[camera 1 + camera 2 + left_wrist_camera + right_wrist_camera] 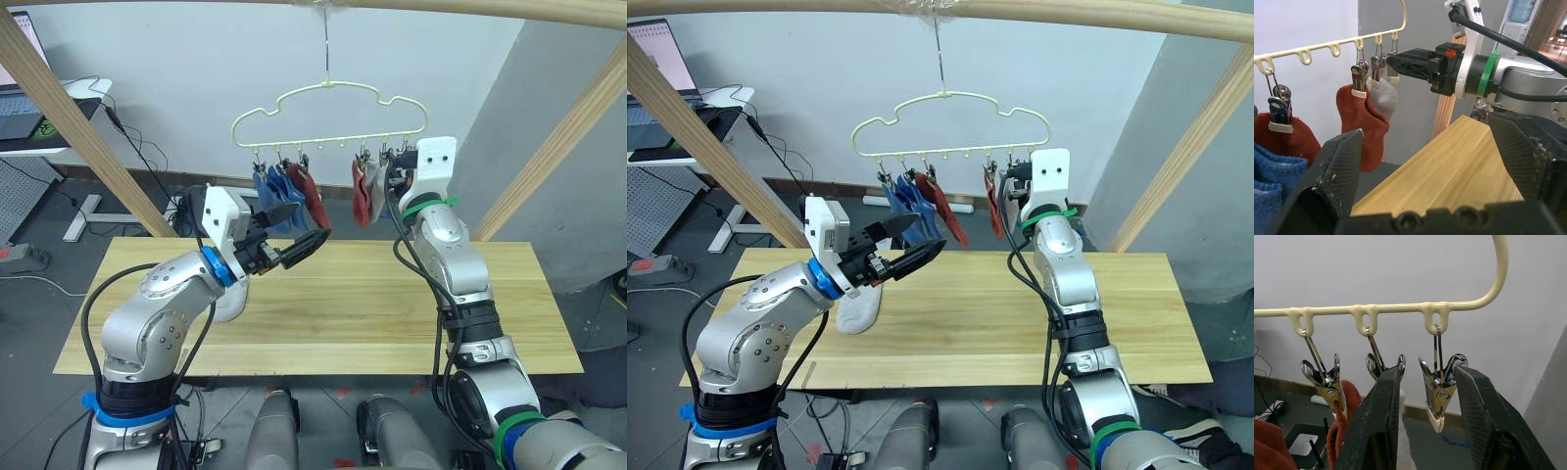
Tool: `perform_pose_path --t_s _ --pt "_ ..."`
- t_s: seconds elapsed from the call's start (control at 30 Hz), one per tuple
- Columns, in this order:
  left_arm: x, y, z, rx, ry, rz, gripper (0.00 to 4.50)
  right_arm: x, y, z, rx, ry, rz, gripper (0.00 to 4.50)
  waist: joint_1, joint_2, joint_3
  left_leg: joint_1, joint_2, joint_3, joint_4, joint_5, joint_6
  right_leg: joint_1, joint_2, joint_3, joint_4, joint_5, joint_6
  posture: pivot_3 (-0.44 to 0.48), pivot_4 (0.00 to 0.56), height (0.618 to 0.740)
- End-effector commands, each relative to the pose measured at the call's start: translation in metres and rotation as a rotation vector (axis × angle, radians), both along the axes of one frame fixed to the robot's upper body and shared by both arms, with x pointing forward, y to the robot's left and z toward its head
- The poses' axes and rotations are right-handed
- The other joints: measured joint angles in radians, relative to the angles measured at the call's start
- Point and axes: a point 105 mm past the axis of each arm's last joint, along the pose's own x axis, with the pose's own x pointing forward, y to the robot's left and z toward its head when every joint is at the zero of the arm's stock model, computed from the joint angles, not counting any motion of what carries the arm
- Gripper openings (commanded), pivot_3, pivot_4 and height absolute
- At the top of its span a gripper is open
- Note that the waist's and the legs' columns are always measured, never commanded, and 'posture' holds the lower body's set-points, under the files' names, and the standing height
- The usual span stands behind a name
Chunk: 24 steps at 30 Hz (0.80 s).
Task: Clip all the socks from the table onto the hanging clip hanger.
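- While five socks already hang from the thin pale yellow-green cloud-shaped wire clip hanger [328, 110], head views put the task near its end: two blue socks [274, 194] and a rust red sock [312, 194] at the robot's left end, a second rust red sock [362, 201] and a light grey sock [373, 178] toward the right.
- One light grey ankle sock [860, 311] lies flat on the long light plank table [1019, 304], partly behind the left forearm; it looks limp and soft, and seems to be the last to clip.
- Left gripper [909, 245] hovers above the table's left part, fingers spread, holding nothing.
- Right gripper [392, 171] is raised to the hanger's right end.
- Left wrist view: the left fingers stand wide apart and empty. Beyond them the right gripper [1400, 62] reaches in beside the grey sock [1382, 95], near the last clips.
- Right wrist view: the right fingers straddle the end small grey metal clip [1439, 396], which is bare. Jaws parted, not yet squeezing it, as far as I can tell.
- Judgement: step in hand is readying the end clip. The next move calls for the left gripper to descend, pinch the table sock at its cuff and lift it to this clip while the right presses it open.
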Motion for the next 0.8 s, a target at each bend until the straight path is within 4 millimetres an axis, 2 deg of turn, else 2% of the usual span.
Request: perform_pose_path --t_s 0.03,0.37,0.8 --pt "-0.007 -0.001 0.011 -0.001 -0.054 -0.011 4.50 -0.002 -0.003 0.019 0.009 -0.068 -0.014 1.78 0.000 0.000 0.000 0.000 0.000 0.000 0.000 0.000 0.000 0.000 0.000 0.000 0.000 0.000 0.000 0.124 0.218 0.740" --pt "-0.007 -0.002 0.010 -0.003 -0.050 -0.014 4.50 -0.017 -0.005 0.012 -0.013 -0.049 0.016 1.78 0.001 0.000 0.000 0.000 0.000 0.000 0.000 0.000 0.000 0.000 0.000 0.000 0.000 0.000 0.000 0.116 0.221 0.740" --pt "-0.004 -0.004 0.012 0.001 -0.054 -0.023 4.50 -0.005 -0.007 0.006 0.013 -0.014 -0.003 1.78 0.000 0.000 0.000 0.000 0.000 0.000 0.000 0.000 0.000 0.000 0.000 0.000 0.000 0.000 0.000 0.112 0.216 0.740"
